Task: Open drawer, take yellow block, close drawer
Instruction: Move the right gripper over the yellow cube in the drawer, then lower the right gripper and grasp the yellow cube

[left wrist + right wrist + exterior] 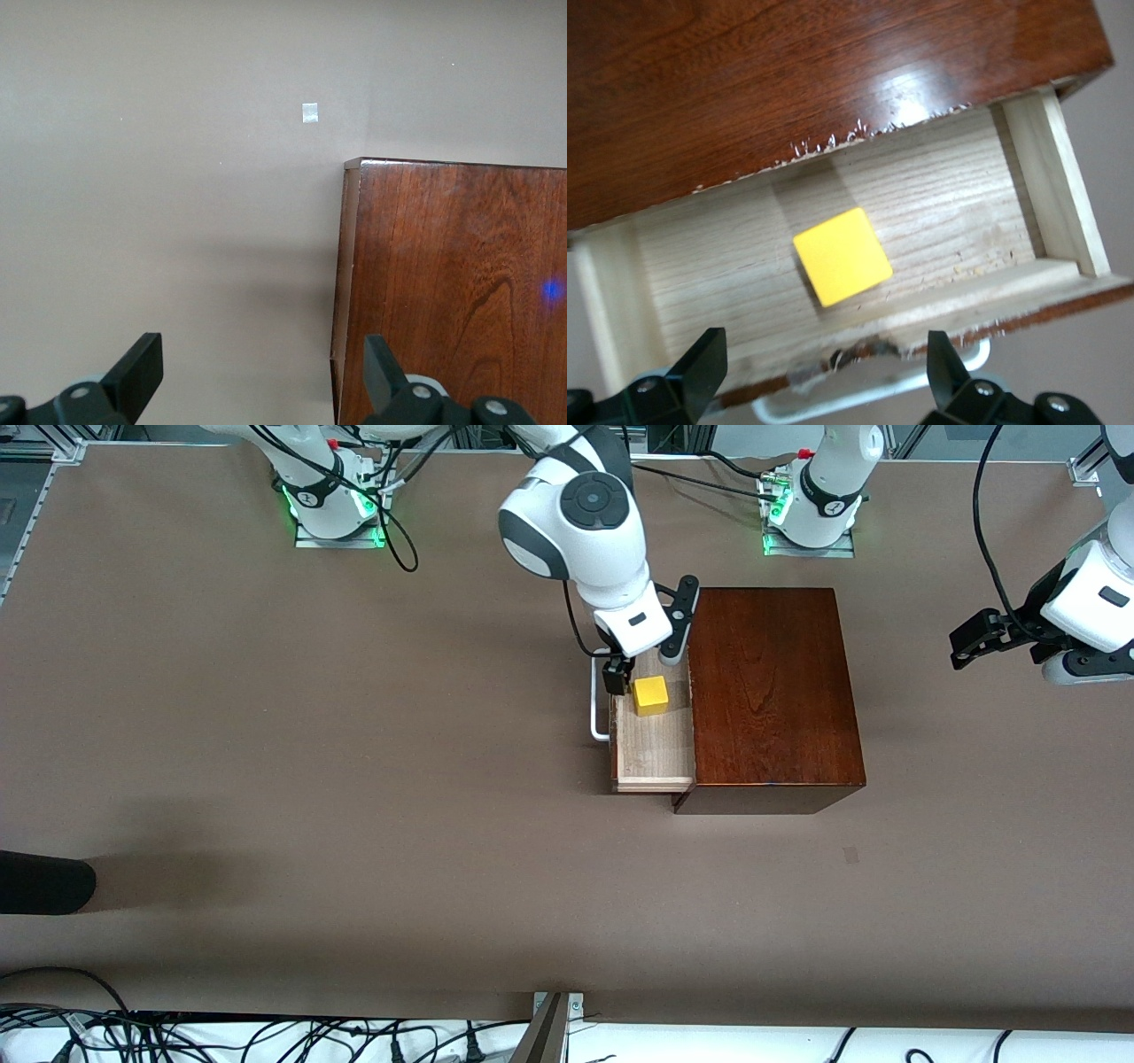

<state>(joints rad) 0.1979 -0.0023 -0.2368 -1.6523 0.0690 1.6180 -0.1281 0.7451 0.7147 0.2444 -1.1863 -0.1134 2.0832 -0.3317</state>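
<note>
In the front view the drawer (pixel 654 735) stands pulled out of the wooden box (pixel 769 691) near the tabletop's (pixel 310 779) robot-side edge, the yellow block (pixel 650 695) lying in it under the right pincer (pixel 620 676). The left wrist view shows the left pincer (pixel 257 372), fingers apart, waiting over the box's edge and bare tabletop. The right wrist view shows the right pincer's fingers (pixel 700 363) apart above the block, beside the white handle (pixel 868 403).

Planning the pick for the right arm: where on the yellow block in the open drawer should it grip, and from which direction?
Come straight down from above: the yellow block lies flat on the floor of the drawer, clear of its walls. Close the open right gripper on two opposite side faces; the block sits turned relative to the walls, so rotate the wrist to match.
</note>
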